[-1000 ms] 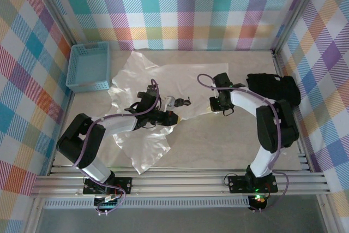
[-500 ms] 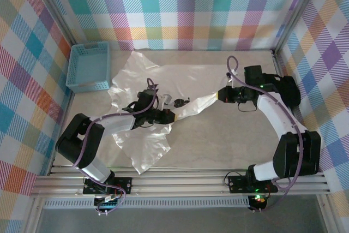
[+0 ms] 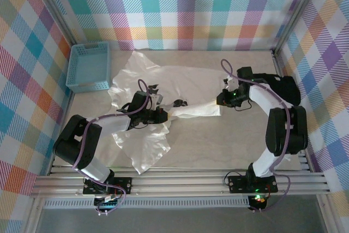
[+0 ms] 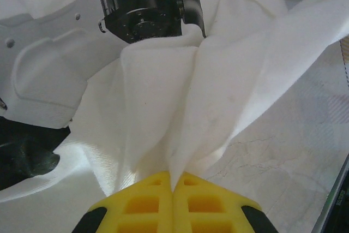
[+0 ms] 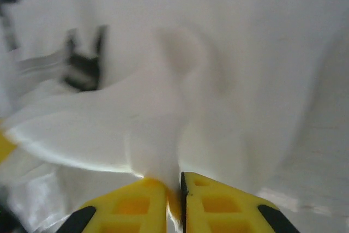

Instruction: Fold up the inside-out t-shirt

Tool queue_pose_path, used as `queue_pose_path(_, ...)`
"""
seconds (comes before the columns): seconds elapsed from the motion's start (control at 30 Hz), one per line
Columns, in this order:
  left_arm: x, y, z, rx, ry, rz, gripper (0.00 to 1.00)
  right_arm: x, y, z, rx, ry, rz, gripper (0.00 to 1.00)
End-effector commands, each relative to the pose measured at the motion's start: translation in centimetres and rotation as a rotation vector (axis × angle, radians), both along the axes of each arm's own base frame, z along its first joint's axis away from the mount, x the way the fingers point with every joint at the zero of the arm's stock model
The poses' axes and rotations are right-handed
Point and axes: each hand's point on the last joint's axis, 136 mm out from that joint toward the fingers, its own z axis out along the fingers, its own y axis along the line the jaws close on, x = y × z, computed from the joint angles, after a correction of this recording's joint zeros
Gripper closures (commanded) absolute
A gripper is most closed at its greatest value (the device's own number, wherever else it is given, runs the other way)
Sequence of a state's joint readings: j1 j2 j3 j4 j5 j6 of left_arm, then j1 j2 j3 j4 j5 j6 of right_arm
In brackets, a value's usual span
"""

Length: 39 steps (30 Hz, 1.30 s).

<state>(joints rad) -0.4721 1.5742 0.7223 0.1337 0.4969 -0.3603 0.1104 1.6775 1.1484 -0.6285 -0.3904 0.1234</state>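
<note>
The inside-out t-shirt (image 3: 180,77) lies white and rumpled across the left and middle of the table. A band of it is stretched between my two grippers. My left gripper (image 3: 165,114) is shut on a pinched fold of the cloth; in the left wrist view the fabric (image 4: 180,96) rises straight out of the closed yellow tips (image 4: 173,179). My right gripper (image 3: 220,103) is at the band's other end, by the shirt's right edge. In the blurred right wrist view, white cloth (image 5: 218,53) is pinched between its yellow tips (image 5: 175,181).
A blue basket (image 3: 87,66) stands at the back left, touching the shirt's edge. A black folded garment (image 3: 278,88) lies at the right, just behind my right arm. Bare tabletop (image 3: 218,145) runs along the front and right of the shirt. Checked walls enclose the table.
My right arm swung out to the right, drawing a band of shirt with it, then folded back, and its end of the band is now higher. My left gripper kept its grip and shifted slightly left.
</note>
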Motion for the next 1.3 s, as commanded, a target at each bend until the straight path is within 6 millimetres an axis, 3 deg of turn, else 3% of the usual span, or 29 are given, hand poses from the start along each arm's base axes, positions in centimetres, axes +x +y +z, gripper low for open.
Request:
queue_pose_path(0.0,0.1,-0.2,0.0,-0.014,0.011,-0.010,1.00,1.5,-4.2,-1.5,-0.241,-0.011,-0.108,0.78)
queue_pose_path(0.13,0.1,-0.4,0.0,-0.018,0.016,-0.020,1.00,0.5,-5.0,-1.7,-0.391,-0.031,-0.077,0.71)
queue_pose_path(0.37,0.1,-0.5,-0.3,-0.019,0.022,-0.022,1.00,-1.9,0.2,-1.8,-0.418,-0.156,0.084,0.52)
queue_pose_path(0.53,0.2,-0.7,-0.1,-0.029,0.024,-0.027,1.00,-0.5,1.4,-3.5,-0.498,-0.189,0.099,0.45)
queue_pose_path(0.63,0.2,-0.8,0.0,-0.031,0.022,-0.030,1.00,1.0,0.4,-4.6,-0.592,-0.181,0.071,0.45)
queue_pose_path(0.77,0.2,-0.7,0.2,-0.032,0.015,-0.028,1.00,1.4,-1.5,-3.7,-0.702,-0.192,0.045,0.51)
queue_pose_path(0.97,0.2,-0.7,0.2,-0.034,0.013,-0.028,1.00,0.5,-3.2,-2.5,-0.684,-0.189,-0.006,0.76)
queue_pose_path(1.17,0.1,-0.8,0.2,-0.033,0.015,-0.035,1.00,0.7,-3.0,-2.6,-0.558,-0.156,-0.022,0.97)
queue_pose_path(1.27,0.3,-0.8,0.6,-0.038,0.007,-0.030,1.00,0.9,-1.6,-0.7,-0.405,-0.200,0.016,1.00)
